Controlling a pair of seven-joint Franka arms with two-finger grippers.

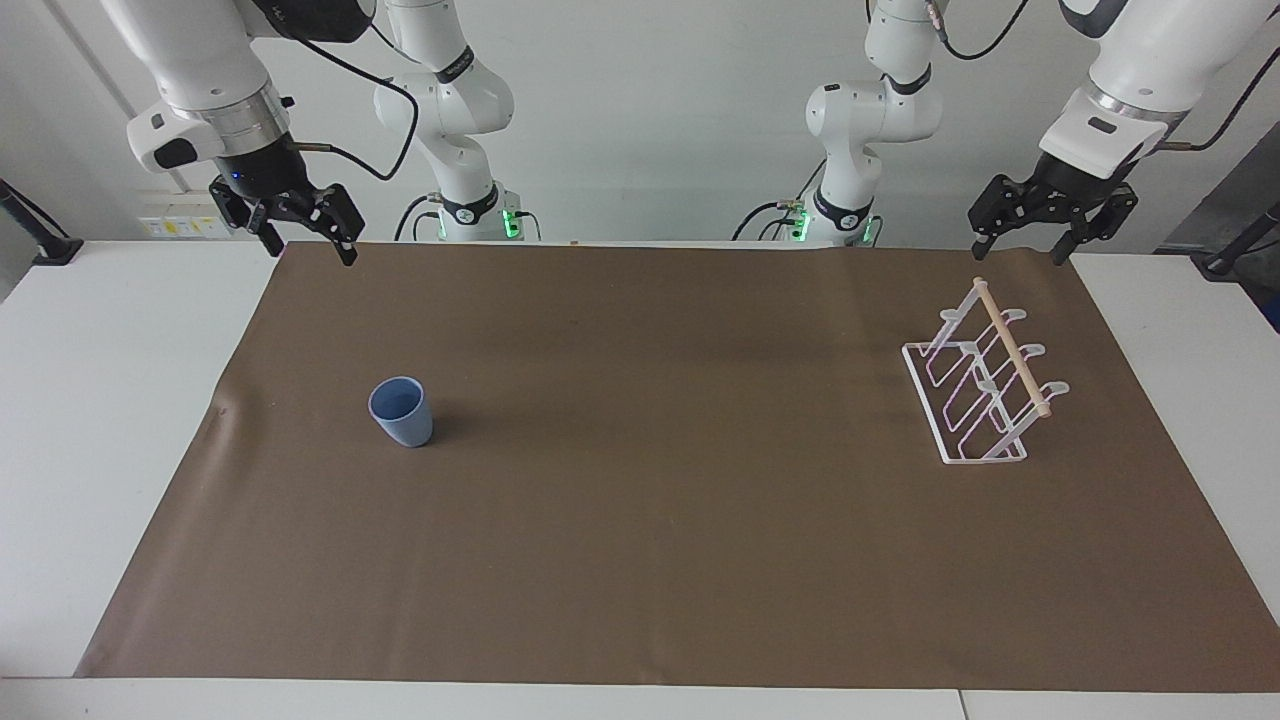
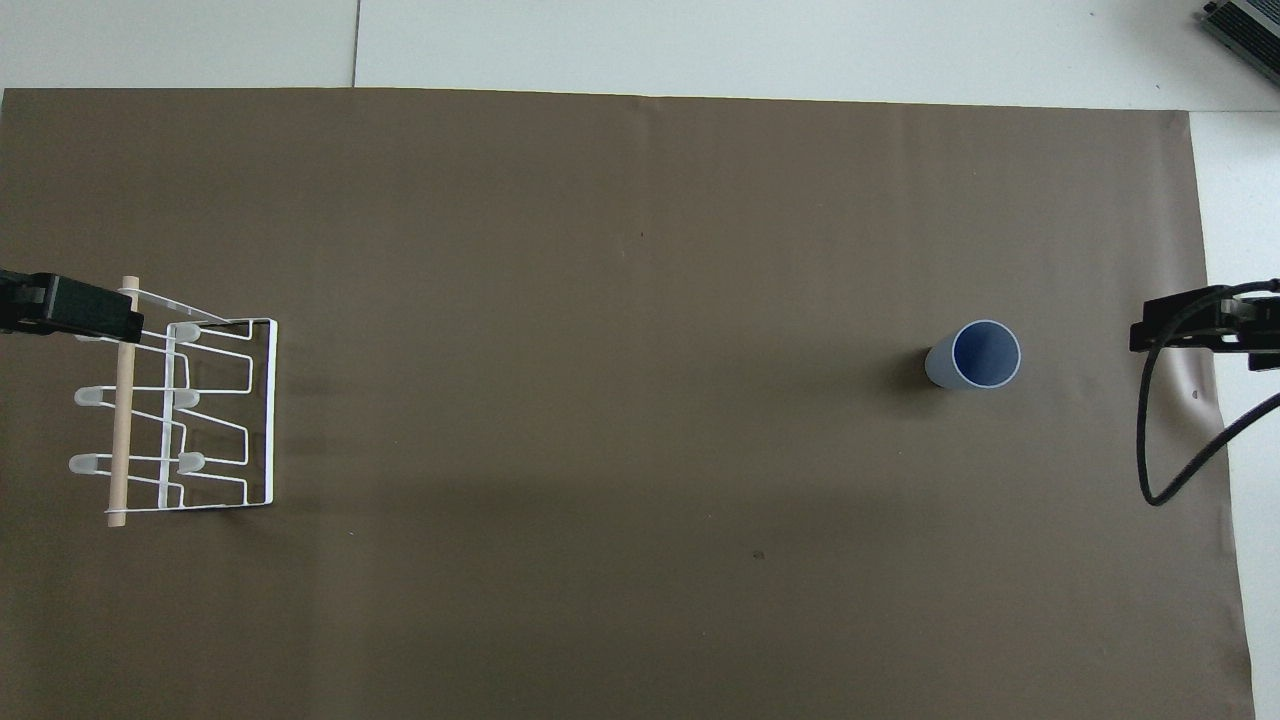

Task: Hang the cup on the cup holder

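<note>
place: robot lab | two white arms on bases with green lights, cabled, against a bare white wall | white bench under a plain brown mat | a grey device at the bench corner | only a cup and wire rack laid out

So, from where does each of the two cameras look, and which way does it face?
Facing view: high across the table, facing the robots; both arms show in part, left gripper open above the rack, right gripper open, both waiting.
Overhead view: high above the robots' end, looking steeply down and forward; only the grippers' tips show at its edges.
Both share the brown mat, the cup and the rack.
</note>
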